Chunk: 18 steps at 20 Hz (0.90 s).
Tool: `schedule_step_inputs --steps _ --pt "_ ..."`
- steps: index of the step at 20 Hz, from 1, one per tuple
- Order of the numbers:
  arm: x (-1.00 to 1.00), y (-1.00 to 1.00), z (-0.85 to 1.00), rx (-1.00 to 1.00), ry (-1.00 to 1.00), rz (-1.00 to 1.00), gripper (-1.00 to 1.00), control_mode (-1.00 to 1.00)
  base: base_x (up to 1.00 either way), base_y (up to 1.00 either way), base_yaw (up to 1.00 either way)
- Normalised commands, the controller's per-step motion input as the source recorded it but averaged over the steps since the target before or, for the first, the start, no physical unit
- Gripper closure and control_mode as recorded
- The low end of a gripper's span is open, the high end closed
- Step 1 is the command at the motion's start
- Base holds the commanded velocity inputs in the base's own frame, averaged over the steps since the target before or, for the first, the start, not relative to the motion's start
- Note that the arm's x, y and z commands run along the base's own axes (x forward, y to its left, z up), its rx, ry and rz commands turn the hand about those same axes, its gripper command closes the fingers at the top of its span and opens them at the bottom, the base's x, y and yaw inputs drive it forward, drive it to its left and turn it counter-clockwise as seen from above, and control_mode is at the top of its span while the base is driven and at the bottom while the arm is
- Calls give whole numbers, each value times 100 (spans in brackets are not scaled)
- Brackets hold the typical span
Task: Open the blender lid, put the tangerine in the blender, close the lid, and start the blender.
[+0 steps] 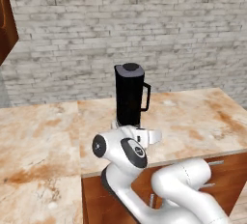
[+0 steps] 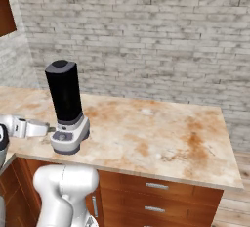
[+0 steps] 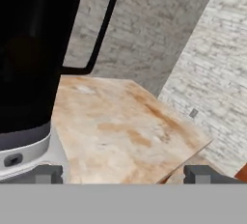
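Lid (image 1: 130, 69) seated on blender (image 2: 65, 104), tangerine unseen; gripper (image 3: 123, 174) spread wide, empty, low by base; likely final step: press start button (image 3: 13, 160)

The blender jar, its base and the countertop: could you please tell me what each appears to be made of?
The blender jar looks like smooth black plastic or tinted glass, opaque with a faint sheen. Its base seems matte light grey plastic, with a moulded button panel. The countertop resembles polished stone, perhaps marble: cream with rusty mottled veining. As everything is rendered, these are best guesses.
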Motion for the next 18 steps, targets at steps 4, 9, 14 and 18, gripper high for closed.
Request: schedule_step_inputs --steps 4,9,14,18 --pt "8 8 -66 -2 0 -4 -100 -100 0 0 0" --pt "15 8 -28 0 -8 -1 -100 -100 0 0 0" --pt "7 11 -1 0 -15 -1 -100 -100 0 0 0" --pt "5 10 -7 0 -10 -5 -100 -100 0 0 0"
